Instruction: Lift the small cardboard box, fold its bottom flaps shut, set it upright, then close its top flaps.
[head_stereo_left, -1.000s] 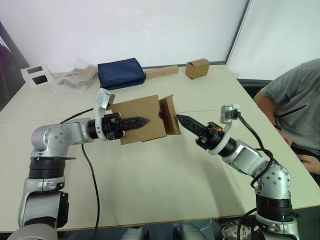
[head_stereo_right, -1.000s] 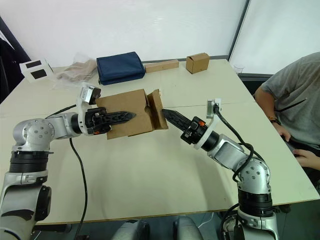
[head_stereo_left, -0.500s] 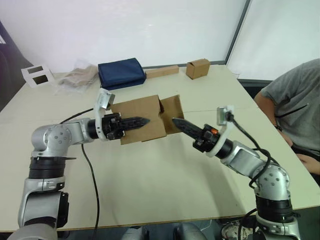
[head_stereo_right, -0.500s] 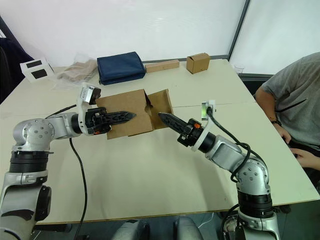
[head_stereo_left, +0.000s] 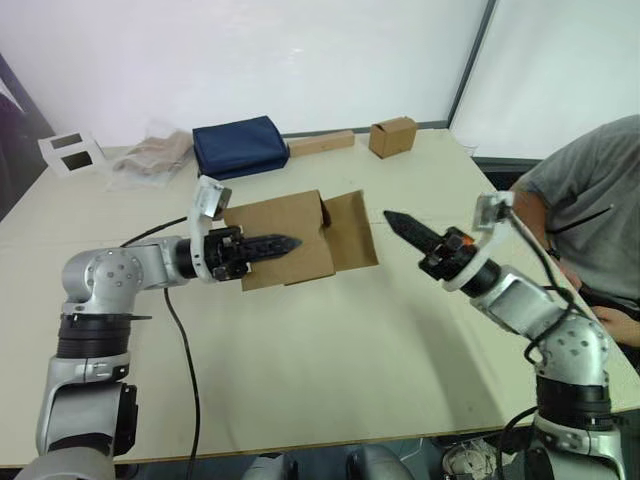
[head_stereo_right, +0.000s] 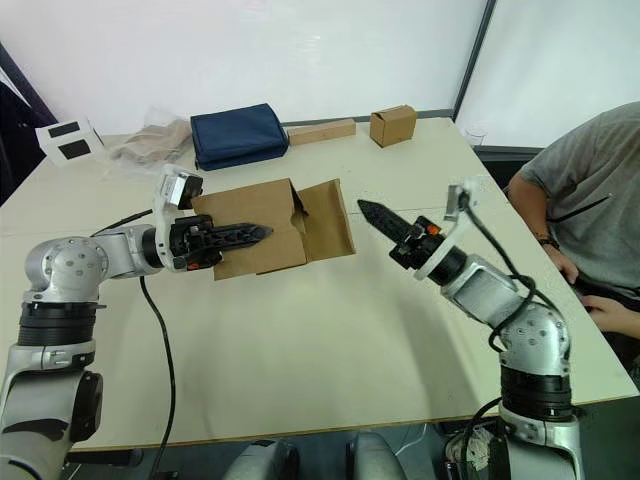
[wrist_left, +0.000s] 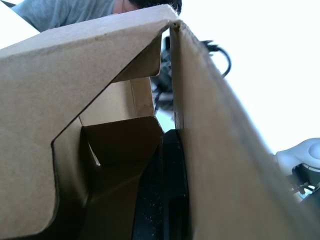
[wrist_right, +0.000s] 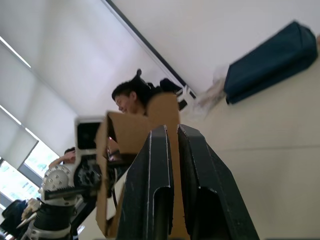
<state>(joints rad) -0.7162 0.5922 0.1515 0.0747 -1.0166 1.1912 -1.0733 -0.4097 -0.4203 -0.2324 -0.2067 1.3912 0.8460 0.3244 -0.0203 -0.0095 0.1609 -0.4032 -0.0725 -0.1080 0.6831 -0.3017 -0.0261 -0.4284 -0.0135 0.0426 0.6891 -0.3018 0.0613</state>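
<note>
left pincer (head_stereo_left: 285, 241): fingers closed flat on the near side wall of the small cardboard box (head_stereo_left: 285, 240), holding it off the counter (head_stereo_left: 330, 350), left of frame centre.
right pincer (head_stereo_left: 392, 217): fingers pressed together, gripping nothing, hanging in the air right of centre, tip pointing toward the box, a clear gap between them.
small cardboard box: lying on its side in the air, open end facing the right pincer.
bottom flaps (head_stereo_left: 350, 232): one wide panel standing open, splaying toward the right pincer; the rest too hidden to tell.
counter: carrying a navy pouch (head_stereo_left: 240, 146), a cardboard strip (head_stereo_left: 321, 143) and a smaller tab-top box (head_stereo_left: 393, 137) along the upper edge.
person (head_stereo_left: 590, 205): sitting at the right frame edge.
</note>
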